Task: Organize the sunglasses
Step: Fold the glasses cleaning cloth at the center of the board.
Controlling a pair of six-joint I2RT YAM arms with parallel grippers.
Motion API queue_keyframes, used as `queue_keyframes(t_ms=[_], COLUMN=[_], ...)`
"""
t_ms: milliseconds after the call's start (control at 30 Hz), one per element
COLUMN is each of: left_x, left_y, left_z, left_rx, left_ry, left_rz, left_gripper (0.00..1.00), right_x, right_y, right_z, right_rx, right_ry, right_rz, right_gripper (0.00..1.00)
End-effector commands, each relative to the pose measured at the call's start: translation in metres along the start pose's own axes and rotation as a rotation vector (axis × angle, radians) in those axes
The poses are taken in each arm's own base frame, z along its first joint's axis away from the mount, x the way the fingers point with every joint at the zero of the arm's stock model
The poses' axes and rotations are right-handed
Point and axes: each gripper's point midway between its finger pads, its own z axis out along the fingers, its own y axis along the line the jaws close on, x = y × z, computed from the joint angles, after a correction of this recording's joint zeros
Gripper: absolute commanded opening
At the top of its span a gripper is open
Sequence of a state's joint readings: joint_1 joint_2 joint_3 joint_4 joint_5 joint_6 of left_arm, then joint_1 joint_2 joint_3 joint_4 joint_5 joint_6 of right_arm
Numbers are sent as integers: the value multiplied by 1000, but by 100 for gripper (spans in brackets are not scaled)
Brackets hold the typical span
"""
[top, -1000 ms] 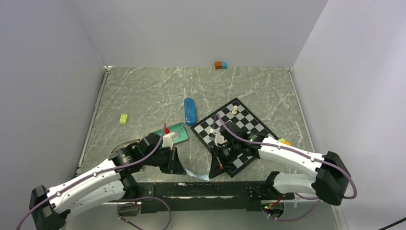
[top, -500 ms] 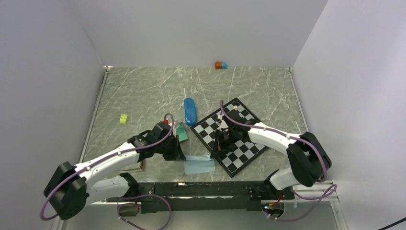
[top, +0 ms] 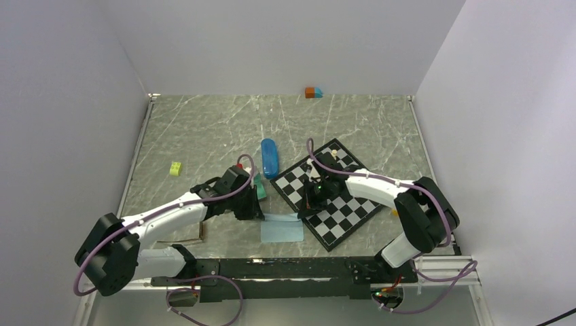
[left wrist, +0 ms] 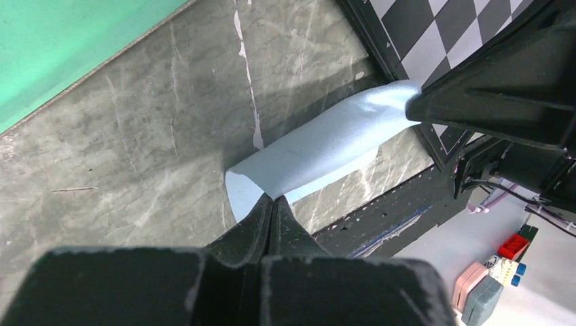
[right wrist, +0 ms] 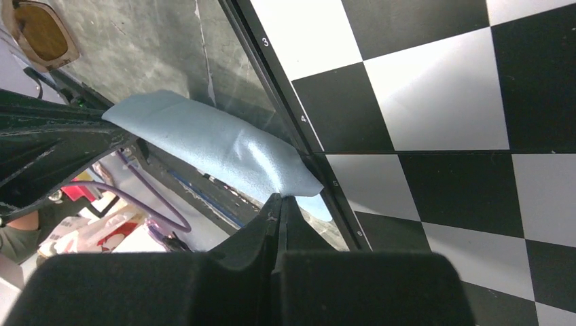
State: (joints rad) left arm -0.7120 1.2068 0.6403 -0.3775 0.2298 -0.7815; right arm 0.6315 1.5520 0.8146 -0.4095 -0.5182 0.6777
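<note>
- While the left gripper (left wrist: 272,204) and the right gripper (right wrist: 280,204) are each clamped tight on a far corner of the light-blue cloth (top: 282,231), the step in hand looks like cloth work. It could be spreading or folding; I cannot tell which. The eyewear itself is not being handled.
- The cloth sags in a soft roll between the two grips. Its near part lies flat at 6 o'clock on the table (top: 204,129), and its right corner sits at the rim of the chessboard (top: 339,219).
- Of the sunglasses (right wrist: 39,30), only one amber lens in a pale frame shows, at 11 o'clock in the right wrist view, lying on the table apart from the cloth. Which pair it is I cannot say, and I cannot find the other pair.
- The next move probably calls for both arms to travel together at matched height so the cloth neither stretches nor slips. Once it lies as wanted, both should let go so a hand is free to fetch the glasses.
- The tabletop is grey-green stone-look with pale veins, smooth and hard.
- A blue case (top: 269,157) lies near the centre, with a green mat (top: 259,190) at its 7 o'clock. There is a yellow-green brick (top: 176,168) at 9 o'clock and small orange and blue blocks (top: 313,92) at 12 o'clock.
- Plain white walls (top: 285,41) close three sides.
</note>
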Motion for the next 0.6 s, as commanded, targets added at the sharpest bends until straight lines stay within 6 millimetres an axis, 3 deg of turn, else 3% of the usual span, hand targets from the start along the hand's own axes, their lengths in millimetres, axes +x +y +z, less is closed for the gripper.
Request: queue_keyframes(t_ms=[0, 367, 567], left_x=[9, 38, 43], left_y=[-8, 3, 9], left_z=[6, 12, 15], left_rx=[75, -6, -47], left_ry=[31, 77, 93], left_rz=[5, 3, -4], left_gripper=[0, 0, 0], right_x=[0, 21, 29], right_y=[4, 5, 0], right_z=[-6, 4, 7], right_rx=[-11, 5, 39], right_ry=[-23, -18, -33], right_rz=[-21, -32, -22], right_gripper=[2, 2, 4])
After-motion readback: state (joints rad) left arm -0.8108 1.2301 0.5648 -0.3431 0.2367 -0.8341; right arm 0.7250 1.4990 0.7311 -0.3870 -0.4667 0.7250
